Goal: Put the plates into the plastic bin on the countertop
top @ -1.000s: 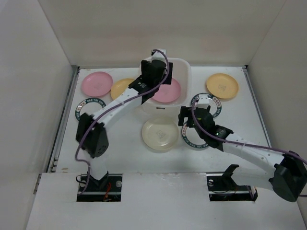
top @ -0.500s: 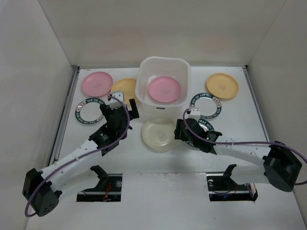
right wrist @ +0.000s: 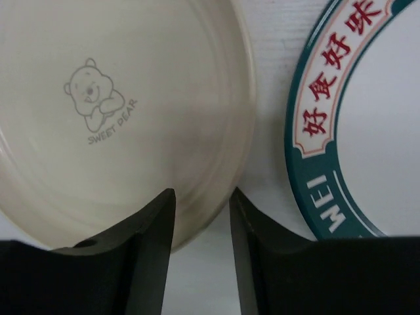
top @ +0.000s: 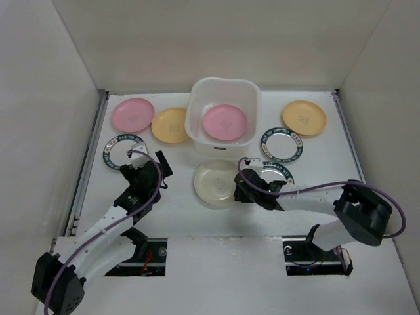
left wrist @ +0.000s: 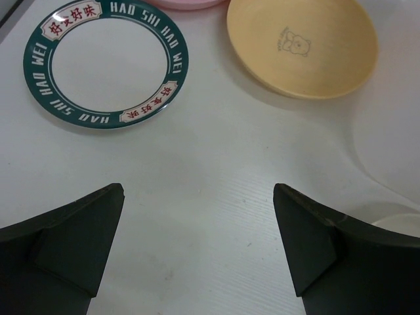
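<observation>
The plastic bin (top: 197,92) stands at the back centre with one pink plate (top: 224,122) lying in it. In front of it, a cream plate (top: 213,182) (right wrist: 118,111) rests on the countertop (top: 177,210). My right gripper (top: 239,188) (right wrist: 202,193) straddles its right rim, one finger over the plate and one outside, jaws narrow but apart. My left gripper (top: 148,168) (left wrist: 198,190) hangs wide open over bare countertop. Beyond it lie a green-rimmed plate (top: 125,149) (left wrist: 39,65) and a yellow plate (top: 171,125) (left wrist: 302,46).
A second pink plate (top: 132,114) lies at the back left and a yellow-orange one (top: 304,117) at the back right. Two green-rimmed plates (top: 282,143) (top: 274,172) sit right of the cream plate, the nearer one (right wrist: 328,157) just beside my right fingers. White walls enclose the counter.
My left arm pulled back from over the bin to the near left, leaving the pink plate inside. My right gripper slid left onto the cream plate's rim and its jaws narrowed.
</observation>
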